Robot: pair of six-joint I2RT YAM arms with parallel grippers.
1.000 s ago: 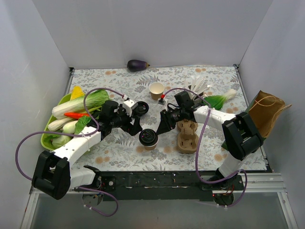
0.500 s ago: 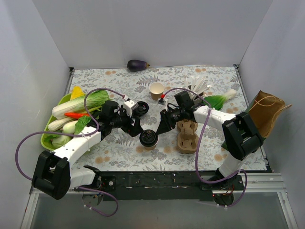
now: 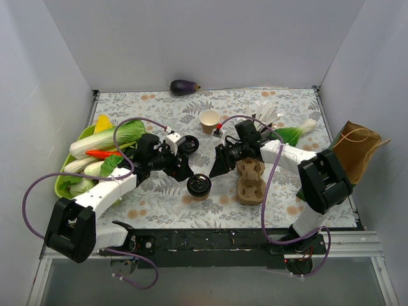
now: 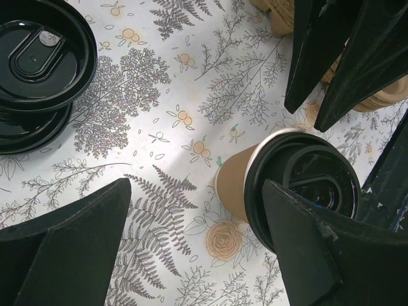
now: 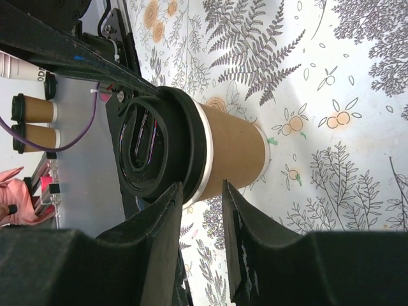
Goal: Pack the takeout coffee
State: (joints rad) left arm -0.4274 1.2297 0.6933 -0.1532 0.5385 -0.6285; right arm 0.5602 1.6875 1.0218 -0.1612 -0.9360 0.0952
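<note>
The takeout coffee (image 3: pixel 199 185), a small tan cup with a black lid, stands upright on the floral table. My left gripper (image 3: pixel 181 169) is open wide just left of it. In the left wrist view (image 4: pixel 197 255) the cup (image 4: pixel 237 188) sits near the right finger (image 4: pixel 331 255), not gripped. My right gripper (image 3: pixel 217 167) hovers just right of the cup. In the right wrist view (image 5: pixel 203 210) its fingers (image 5: pixel 153 248) stand narrowly apart beside the cup (image 5: pixel 233 153), holding nothing.
A stack of loose black lids (image 3: pixel 189 144) (image 4: pixel 38 60) lies behind the left gripper. A lidless tan cup (image 3: pixel 209 120) stands further back. A brown cup carrier (image 3: pixel 250 182) lies to the right, a brown paper bag (image 3: pixel 354 150) at the far right, a green vegetable tray (image 3: pixel 64 185) at the left.
Both grippers have shifted only slightly near the cup. The cup stays in about the same place.
</note>
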